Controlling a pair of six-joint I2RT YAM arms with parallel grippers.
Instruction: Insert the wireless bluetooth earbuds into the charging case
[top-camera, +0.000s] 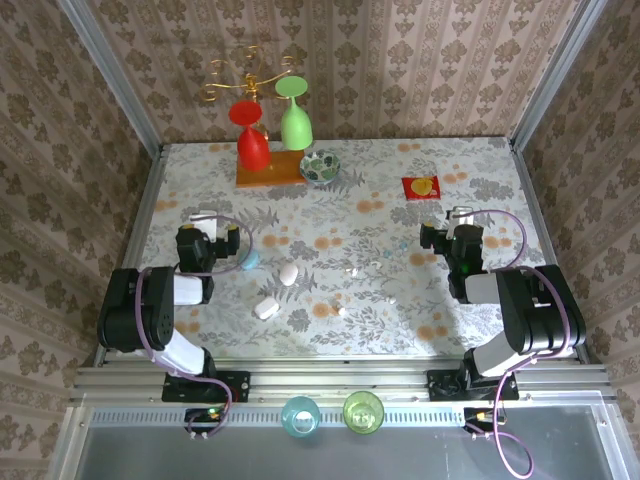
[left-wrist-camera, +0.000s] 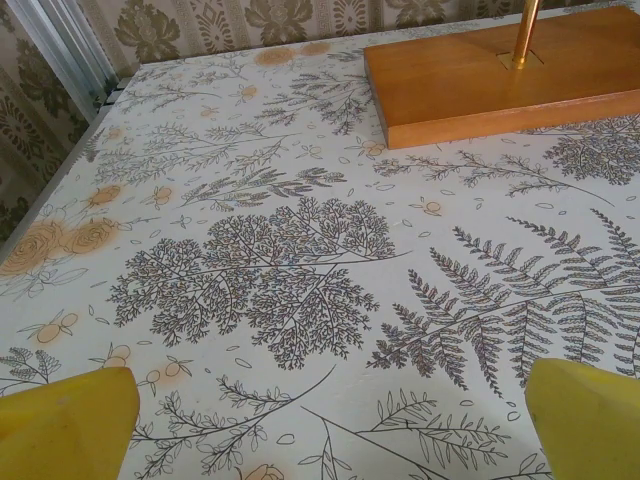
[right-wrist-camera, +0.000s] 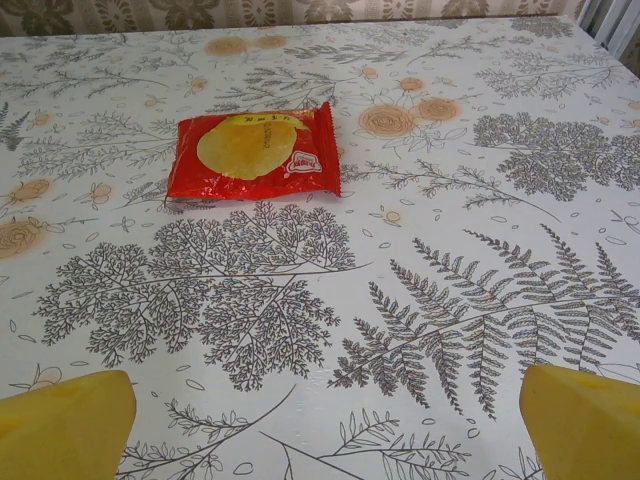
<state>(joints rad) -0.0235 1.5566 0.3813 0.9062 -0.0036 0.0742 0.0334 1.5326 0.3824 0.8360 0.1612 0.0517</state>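
Observation:
Two white pebble-shaped cases (top-camera: 289, 273) (top-camera: 266, 308) lie on the patterned table between the arms, and a light blue one (top-camera: 250, 259) sits beside the left arm. Tiny whitish earbuds (top-camera: 343, 312) (top-camera: 390, 299) lie scattered right of the cases. My left gripper (top-camera: 205, 218) rests at the left side, open, with its yellow fingers (left-wrist-camera: 65, 425) wide apart over bare tablecloth. At the right side my right gripper (top-camera: 455, 215) is open too, its yellow fingers (right-wrist-camera: 585, 420) spread with nothing between them.
A wooden stand (top-camera: 270, 170) (left-wrist-camera: 500, 75) at the back holds a red and a green glass upside down, with a patterned bowl (top-camera: 320, 167) next to it. A red snack packet (top-camera: 421, 187) (right-wrist-camera: 255, 150) lies ahead of the right gripper. Two cups (top-camera: 300, 413) (top-camera: 363, 410) stand below the table's front edge.

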